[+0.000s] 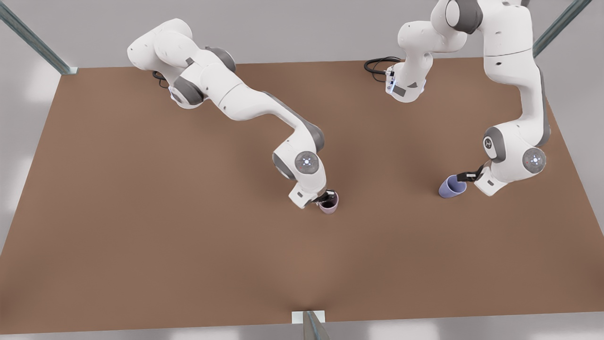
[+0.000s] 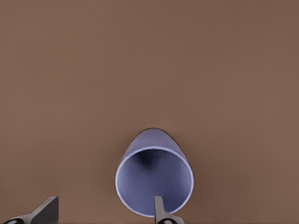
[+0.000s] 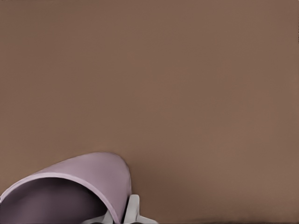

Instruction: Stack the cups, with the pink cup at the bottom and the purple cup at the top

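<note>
Brown counter (image 1: 165, 226) carries both cups, well apart. Left tool (image 1: 465, 177) stands spread at the purple cup (image 1: 452, 186), one finger (image 2: 159, 210) inside its rim, at the front view's right. Right tool (image 1: 325, 196) is clamped on the pink cup (image 1: 329, 204) wall near centre.

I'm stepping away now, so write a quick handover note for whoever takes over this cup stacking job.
Left end effector: open, one finger inside the purple cup's rim, at the front view's right.
Right end effector: at the pink cup's rim, mid-table; grip cannot be judged.
Done: each arm has reached its cup.
Left: close on the purple cup, lift it, lower it into the pink cup.
</note>
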Motion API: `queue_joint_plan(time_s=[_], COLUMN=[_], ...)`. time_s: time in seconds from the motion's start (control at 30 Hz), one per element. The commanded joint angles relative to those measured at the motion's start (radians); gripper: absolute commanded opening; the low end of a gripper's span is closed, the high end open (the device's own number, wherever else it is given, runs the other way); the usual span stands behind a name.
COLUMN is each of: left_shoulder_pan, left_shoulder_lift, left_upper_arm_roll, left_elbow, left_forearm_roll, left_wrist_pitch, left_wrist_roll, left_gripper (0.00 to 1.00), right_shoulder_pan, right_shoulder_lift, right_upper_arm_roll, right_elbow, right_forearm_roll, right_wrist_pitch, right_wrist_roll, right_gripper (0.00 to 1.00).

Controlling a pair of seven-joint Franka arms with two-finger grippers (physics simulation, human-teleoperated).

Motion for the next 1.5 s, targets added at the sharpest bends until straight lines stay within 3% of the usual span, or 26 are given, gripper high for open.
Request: queue_joint_plan(time_s=[0.0,0.1,0.17,0.27,0.37,0.4,0.6,0.77,0.87,0.9,0.93,1.0,1.07,1.1,1.17,1.3,1.47], left_shoulder_pan=[0.000,-0.001,0.000,-0.001,-0.001,-0.003,-0.004,-0.017,-0.018,-0.018,-0.018,-0.023,-0.033,-0.047,-0.122,-0.265,-0.297], left_shoulder_lift=[0.010,0.046,0.071,0.100,0.099,0.099,0.088,0.051,0.005,-0.007,-0.016,-0.017,-0.015,-0.004,0.025,0.145,0.226], left_upper_arm_roll=[0.001,-0.001,-0.001,-0.002,-0.005,-0.007,-0.011,-0.021,-0.103,-0.128,-0.166,-0.261,-0.375,-0.433,-0.453,-0.453,-0.453], left_elbow=[-0.023,-0.037,-0.037,-0.037,-0.037,-0.037,-0.037,-0.021,0.057,0.084,0.146,0.235,0.284,0.321,0.377,0.552,0.647], left_forearm_roll=[-0.003,-0.006,-0.008,-0.029,-0.046,-0.046,-0.054,-0.054,-0.051,-0.051,-0.051,-0.051,-0.051,-0.051,-0.051,-0.054,-0.054], left_wrist_pitch=[0.178,0.179,0.190,0.190,0.181,0.181,0.162,0.113,-0.023,-0.074,-0.153,-0.247,-0.286,-0.286,-0.286,-0.283,-0.275], left_wrist_roll=[0.223,0.223,0.223,0.223,0.222,0.223,0.213,0.164,0.032,-0.010,-0.067,-0.221,-0.412,-0.531,-0.689,-0.930,-1.018], left_gripper=[1.00,1.00,1.00,1.00,0.56,0.47,0.29,0.22,0.21,0.21,0.21,0.21,0.21,0.21,0.21,0.21,0.21], right_shoulder_pan=[0.007,0.007,0.007,0.008,0.007,0.007,0.007,0.005,-0.074,-0.163,-0.249,-0.407,-0.450,-0.561,-0.590,-0.599,-0.682], right_shoulder_lift=[0.010,0.020,0.024,0.024,0.021,0.020,-0.005,-0.086,-0.304,-0.461,-0.621,-0.778,-0.850,-0.914,-0.957,-0.939,-0.921], right_upper_arm_roll=[-0.003,-0.003,-0.003,-0.003,-0.003,-0.001,-0.001,0.001,0.008,0.030,0.030,0.022,-0.203,-0.236,-0.288,-0.286,-0.292], right_elbow=[0.000,-0.002,-0.002,-0.003,-0.003,-0.003,-0.037,-0.124,-0.290,-0.447,-0.587,-0.604,-0.617,-0.699,-0.710,-0.692,-0.612], right_forearm_roll=[-0.003,-0.003,-0.003,-0.003,-0.003,-0.002,-0.002,-0.002,0.013,0.006,-0.029,-0.065,-0.052,-0.048,-0.042,-0.022,0.063], right_wrist_pitch=[0.028,0.033,0.039,0.040,0.039,0.037,0.040,0.063,0.053,0.045,-0.042,-0.285,-0.437,-0.405,-0.428,-0.391,-0.429], right_wrist_roll=[0.630,0.631,0.630,0.631,0.630,0.630,0.630,0.623,0.581,0.426,0.236,-0.299,-0.810,-0.926,-1.079,-1.087,-1.084], right_gripper=[0.21,0.21,0.28,0.60,0.60,0.59,0.60,0.61,0.75,0.92,1.00,1.00,1.00,1.00,1.00,1.00,1.00])
